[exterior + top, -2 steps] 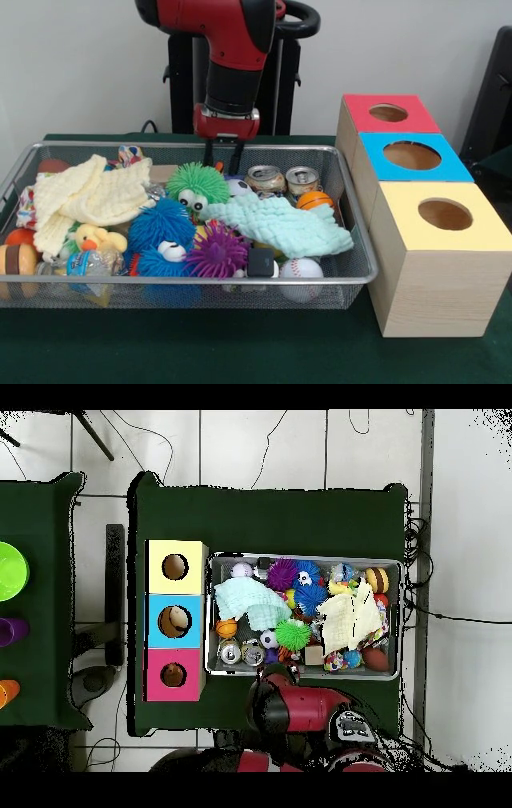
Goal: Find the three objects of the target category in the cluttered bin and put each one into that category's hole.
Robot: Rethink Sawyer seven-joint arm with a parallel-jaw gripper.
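Pincer (223,158) hangs open and empty inside the bin's (352,276) back rim. Green fuzzy ball (197,183) sits just below-left of it, two cans (280,179) right, three holed boxes (416,156) further right.

One wire bin (352,276) holds the clutter, and beside it stand three boxes — red (416,122), blue (448,168) and yellow (472,232) — each with one round hole. In the bin: four fuzzy balls, one green (198,182), two blue (162,226) and one purple (218,250); two cans (266,179) and (302,178), side by side; two cloths, one yellow (92,196) and one mint (280,224); three sports balls — a basketball (314,200), a baseball (302,269) and a soccer ball (238,187). Also one rubber duck (94,238), one toy burger (16,259) and one small black block (261,262). More small things lie half hidden under the cloths; those cannot be counted.
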